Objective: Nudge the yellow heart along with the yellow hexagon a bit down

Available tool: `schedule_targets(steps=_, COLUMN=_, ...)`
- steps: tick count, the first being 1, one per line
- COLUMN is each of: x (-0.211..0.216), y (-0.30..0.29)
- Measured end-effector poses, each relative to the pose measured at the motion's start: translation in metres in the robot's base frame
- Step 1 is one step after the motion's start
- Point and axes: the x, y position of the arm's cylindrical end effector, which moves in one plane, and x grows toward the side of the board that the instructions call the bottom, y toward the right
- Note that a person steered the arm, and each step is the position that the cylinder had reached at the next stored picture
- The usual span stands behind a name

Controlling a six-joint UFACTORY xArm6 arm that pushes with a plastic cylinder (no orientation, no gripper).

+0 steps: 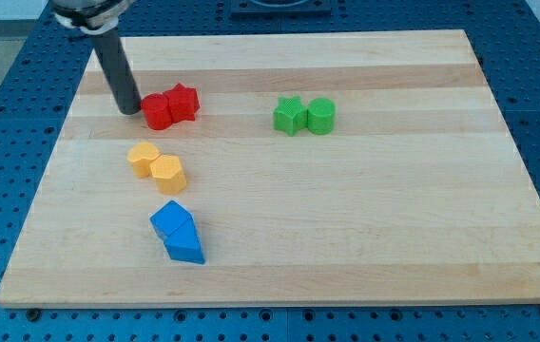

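The yellow heart (142,158) and the yellow hexagon (168,175) lie touching each other at the board's left-centre, the hexagon to the lower right of the heart. My tip (128,110) rests on the board at the upper left, just left of the red blocks and above the yellow pair, a short gap away from the heart. The dark rod rises from the tip toward the view's top left.
Two red blocks (170,106) sit together right of my tip. A green star (289,116) and a green cylinder (321,115) sit together at upper centre. Two blue blocks (178,233) lie below the yellow pair. The wooden board (394,218) rests on a blue perforated table.
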Motion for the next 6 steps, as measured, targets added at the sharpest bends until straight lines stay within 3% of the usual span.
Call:
schedule_targets(steps=3, x=0.021, y=0.007)
schedule_targets(steps=6, x=0.068, y=0.013)
